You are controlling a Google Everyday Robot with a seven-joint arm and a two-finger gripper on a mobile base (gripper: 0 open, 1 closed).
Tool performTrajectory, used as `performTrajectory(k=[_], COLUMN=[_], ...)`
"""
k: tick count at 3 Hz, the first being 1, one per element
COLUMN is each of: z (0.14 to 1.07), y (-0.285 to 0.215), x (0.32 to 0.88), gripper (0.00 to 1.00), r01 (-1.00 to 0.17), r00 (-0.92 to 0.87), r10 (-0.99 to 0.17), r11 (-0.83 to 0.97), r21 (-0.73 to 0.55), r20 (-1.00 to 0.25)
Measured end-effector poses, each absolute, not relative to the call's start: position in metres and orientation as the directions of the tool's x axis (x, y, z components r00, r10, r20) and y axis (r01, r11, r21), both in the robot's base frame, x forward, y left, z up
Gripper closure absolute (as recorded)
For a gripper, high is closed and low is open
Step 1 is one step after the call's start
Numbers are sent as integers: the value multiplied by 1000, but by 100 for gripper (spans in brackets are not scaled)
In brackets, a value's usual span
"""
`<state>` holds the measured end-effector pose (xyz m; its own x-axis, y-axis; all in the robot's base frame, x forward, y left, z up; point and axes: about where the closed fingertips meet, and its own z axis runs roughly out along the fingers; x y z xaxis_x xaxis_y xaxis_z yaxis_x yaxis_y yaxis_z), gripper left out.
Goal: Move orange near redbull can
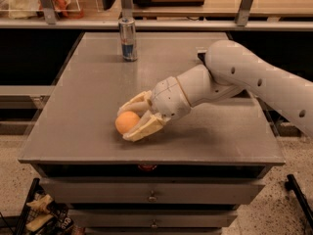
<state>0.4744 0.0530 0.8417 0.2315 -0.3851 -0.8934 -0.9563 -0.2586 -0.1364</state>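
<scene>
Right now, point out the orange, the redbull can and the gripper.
orange point(125, 122): camera view, middle of the fruit.
redbull can point(128, 39): camera view, middle of its body.
gripper point(125, 124): camera view, between fingers clasping the orange.
</scene>
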Motion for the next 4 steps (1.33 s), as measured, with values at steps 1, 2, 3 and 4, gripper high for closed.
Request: performTrajectory(k=[1, 2, 3, 4], z=[866, 900, 900, 905], y=[37, 19, 19, 7], x=[494, 530, 530, 550], gripper=[100, 100, 100, 100], r01=[-953, -947, -947, -952], r00=[279, 321, 321, 299], r10=[-400, -424, -423, -445], r11=[-229, -168, -168, -78], r21=[-199, -275, -275, -296], r20=[-873, -847, -847, -844])
